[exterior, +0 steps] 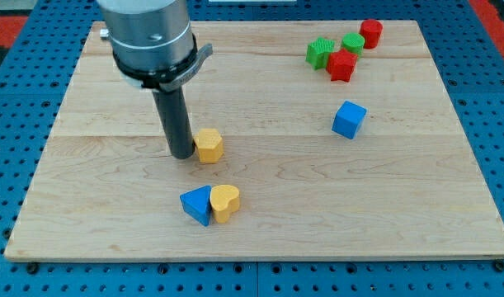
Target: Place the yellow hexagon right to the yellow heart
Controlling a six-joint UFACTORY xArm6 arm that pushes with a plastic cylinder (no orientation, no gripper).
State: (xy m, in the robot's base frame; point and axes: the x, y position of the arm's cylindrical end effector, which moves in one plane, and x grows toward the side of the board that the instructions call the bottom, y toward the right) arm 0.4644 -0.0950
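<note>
The wooden tabletop [400, 206] carries our work. We have no claw here, so nothing opens or pinches; my tip [182, 154] touches the view's left side of the yellow hexagon [209, 145], which sits above the yellow heart [225, 202]. The blue triangle [197, 204] hugs the heart's left. We judge the push midway: next we must steer the hexagon rightward, then down beside the heart.

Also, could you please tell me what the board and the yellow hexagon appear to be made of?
The board looks like pale unvarnished wood: visible grain and plank seams, matte. The yellow hexagon, just right of my tip, looks like plastic, possibly painted wood: uniform colour, smooth faces, slight sheen.
</note>
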